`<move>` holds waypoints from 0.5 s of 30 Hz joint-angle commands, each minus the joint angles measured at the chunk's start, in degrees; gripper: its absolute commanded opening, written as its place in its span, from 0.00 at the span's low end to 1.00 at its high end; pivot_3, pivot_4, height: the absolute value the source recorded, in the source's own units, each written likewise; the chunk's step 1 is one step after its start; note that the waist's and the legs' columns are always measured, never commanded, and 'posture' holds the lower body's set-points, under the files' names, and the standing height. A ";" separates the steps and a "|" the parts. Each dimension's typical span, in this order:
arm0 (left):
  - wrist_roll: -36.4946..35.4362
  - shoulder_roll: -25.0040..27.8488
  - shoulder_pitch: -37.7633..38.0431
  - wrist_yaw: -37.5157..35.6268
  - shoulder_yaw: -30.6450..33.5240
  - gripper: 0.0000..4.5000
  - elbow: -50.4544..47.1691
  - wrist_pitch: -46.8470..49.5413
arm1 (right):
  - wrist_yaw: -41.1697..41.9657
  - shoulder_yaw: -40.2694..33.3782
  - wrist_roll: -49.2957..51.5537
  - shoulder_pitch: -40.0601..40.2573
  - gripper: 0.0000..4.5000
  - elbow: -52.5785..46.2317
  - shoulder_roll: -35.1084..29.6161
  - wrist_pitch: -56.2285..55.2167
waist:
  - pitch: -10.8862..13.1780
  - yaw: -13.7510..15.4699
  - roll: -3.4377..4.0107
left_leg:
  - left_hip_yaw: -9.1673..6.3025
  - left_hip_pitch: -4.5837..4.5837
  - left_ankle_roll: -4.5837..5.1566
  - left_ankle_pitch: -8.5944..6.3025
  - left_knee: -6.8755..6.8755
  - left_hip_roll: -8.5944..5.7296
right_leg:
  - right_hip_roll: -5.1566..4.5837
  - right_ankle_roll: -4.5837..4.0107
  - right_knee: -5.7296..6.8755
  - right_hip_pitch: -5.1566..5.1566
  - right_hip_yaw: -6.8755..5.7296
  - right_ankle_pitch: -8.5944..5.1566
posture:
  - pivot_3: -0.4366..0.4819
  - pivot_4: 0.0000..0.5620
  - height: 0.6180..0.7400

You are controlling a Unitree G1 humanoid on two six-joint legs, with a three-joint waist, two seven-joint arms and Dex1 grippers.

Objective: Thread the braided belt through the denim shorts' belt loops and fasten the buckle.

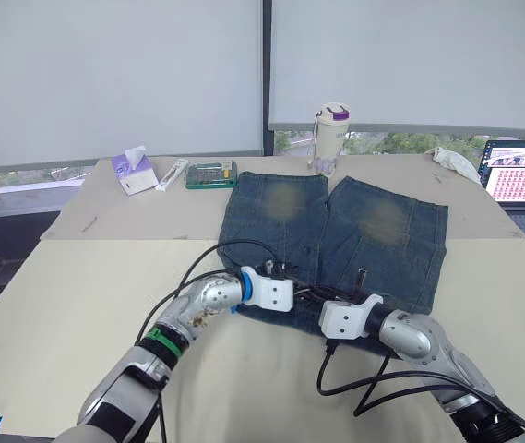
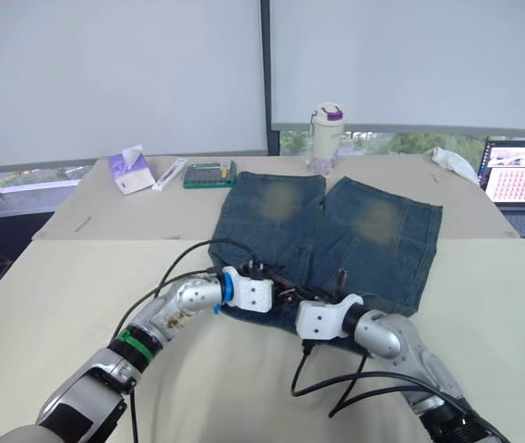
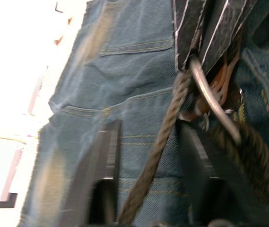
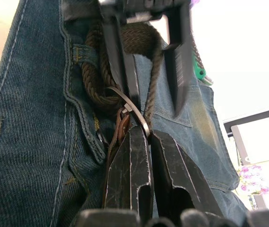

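I see the belt [image 4: 107, 75] through a waistband loop [image 4: 84, 53] on the shorts [image 1: 336, 231]; my right gripper [image 4: 146, 135] pinches the buckle [image 4: 133, 109]. My left gripper [image 3: 148, 142] straddles the strap, partly open; fastening looks unfinished, probably

So the two eye views sit up high on the head, looking forward and down across the table [image 1: 77, 277] toward the window blinds behind it. They're basically the same shot, one just nudged sideways, and both take in the whole denim shorts [image 1: 336, 235] plus both arms. The left wrist view is jammed right up against the shorts, looking along its own jaws over the braided belt [image 3: 153, 156] and the buckle [image 3: 210, 101]. The right wrist view is just as close, facing the same belt and buckle from the opposite side. Each wrist view catches the other gripper's fingers beyond the buckle.
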 commanded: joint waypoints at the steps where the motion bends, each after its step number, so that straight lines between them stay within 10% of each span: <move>1: -0.91 -1.15 0.60 -0.06 -1.01 0.75 1.22 -1.98 | -1.06 -1.48 0.06 -0.34 0.00 -0.18 -0.03 0.74 | 0.00 0.06 0.00 | 0.00 0.00 0.00 0.00 0.00 -0.02 | -0.01 0.00 -0.01 0.00 0.00 0.00 | 0.48 0.27 1.00; 5: -3.58 -2.63 1.48 -0.64 -0.01 0.99 1.93 -2.05 | -1.00 -1.46 0.15 -0.51 0.00 -0.08 0.02 0.78 | -0.02 0.07 0.00 | 0.00 0.00 0.00 0.00 0.00 -0.01 | 0.00 0.00 -0.01 0.01 -0.01 0.00 | 0.48 0.27 1.00; 15: -23.22 -5.70 5.70 -16.74 4.69 0.99 2.28 1.26 | -0.19 -1.60 1.29 -0.66 0.00 -0.18 0.52 2.01 | -0.04 -0.04 0.01 | 0.00 0.01 0.00 0.00 0.00 0.01 | -0.01 0.00 0.00 0.01 0.00 0.00 | 0.48 0.27 1.00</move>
